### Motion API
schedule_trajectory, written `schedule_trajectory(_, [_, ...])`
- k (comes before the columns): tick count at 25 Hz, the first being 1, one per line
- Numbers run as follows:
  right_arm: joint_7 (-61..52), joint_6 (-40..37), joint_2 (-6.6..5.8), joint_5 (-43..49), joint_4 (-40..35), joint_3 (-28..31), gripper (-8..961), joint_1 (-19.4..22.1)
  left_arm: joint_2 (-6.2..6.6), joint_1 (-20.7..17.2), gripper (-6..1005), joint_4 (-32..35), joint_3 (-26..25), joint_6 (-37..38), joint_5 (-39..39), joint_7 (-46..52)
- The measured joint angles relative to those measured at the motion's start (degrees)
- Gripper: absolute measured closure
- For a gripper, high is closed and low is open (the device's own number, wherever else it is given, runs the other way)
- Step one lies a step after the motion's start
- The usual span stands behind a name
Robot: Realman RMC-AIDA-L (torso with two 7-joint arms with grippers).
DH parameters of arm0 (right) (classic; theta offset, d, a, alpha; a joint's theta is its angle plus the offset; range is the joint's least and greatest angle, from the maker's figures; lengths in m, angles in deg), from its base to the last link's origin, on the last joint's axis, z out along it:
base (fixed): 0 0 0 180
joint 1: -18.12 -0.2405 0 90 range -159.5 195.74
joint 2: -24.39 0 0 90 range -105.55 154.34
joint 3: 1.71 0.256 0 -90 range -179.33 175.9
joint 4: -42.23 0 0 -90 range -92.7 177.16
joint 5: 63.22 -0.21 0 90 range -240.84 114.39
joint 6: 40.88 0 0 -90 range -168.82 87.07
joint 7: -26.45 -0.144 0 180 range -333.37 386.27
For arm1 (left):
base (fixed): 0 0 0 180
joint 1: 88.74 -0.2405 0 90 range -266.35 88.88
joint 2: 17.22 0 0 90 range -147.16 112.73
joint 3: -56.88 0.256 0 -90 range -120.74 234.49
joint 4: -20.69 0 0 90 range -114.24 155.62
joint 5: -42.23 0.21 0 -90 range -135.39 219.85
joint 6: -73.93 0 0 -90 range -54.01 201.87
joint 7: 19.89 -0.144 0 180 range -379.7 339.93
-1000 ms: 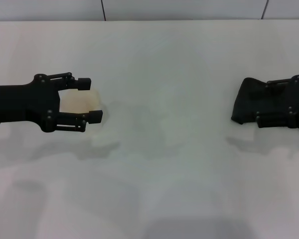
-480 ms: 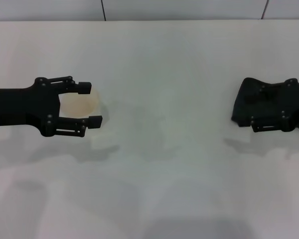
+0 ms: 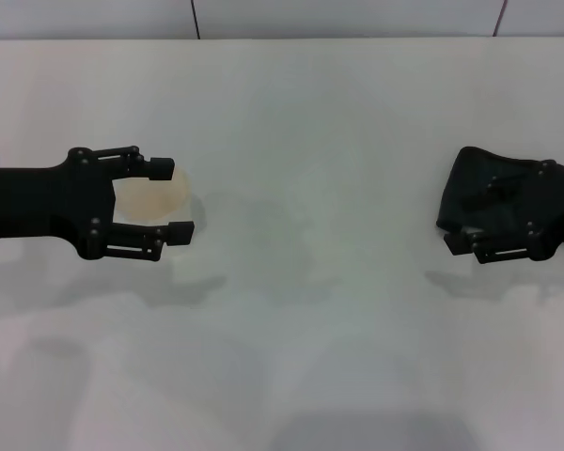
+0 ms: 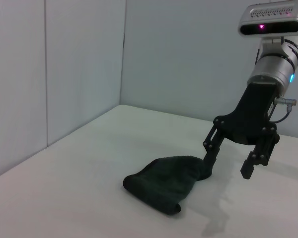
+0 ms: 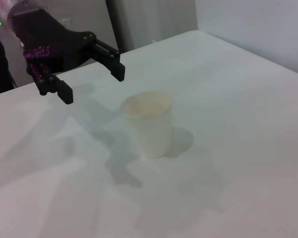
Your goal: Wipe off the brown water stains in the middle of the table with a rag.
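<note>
Black and lumpy, the rag (image 3: 470, 195) lies on the right side of the white table (image 3: 301, 103), with the right gripper (image 3: 479, 246) above its near edge, fingers spread apart and not closed on the cloth; the left wrist view shows one finger well above the rag's edge and the other clear of it. No brown stain shows on the table's middle, only grey shadows. Well apart on the left, the left gripper (image 3: 174, 199) hovers wide open above a translucent whitish cup (image 3: 150, 195) standing upright.
</note>
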Motion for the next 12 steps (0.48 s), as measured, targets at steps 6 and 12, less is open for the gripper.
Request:
schedule_trajectory(6, [-0.04, 0.00, 0.08, 0.01, -0.12, -0.59, 322, -1.27, 0.00, 0.04, 115, 0.00, 0.00, 0.00, 0.00, 0.00])
schedule_trajectory(12, [-0.10, -0.02, 0.09, -0.17, 0.39, -0.72, 322, -2.46, 0.00, 0.01, 115, 0.00, 0.00, 0.00, -0.24, 0.00])
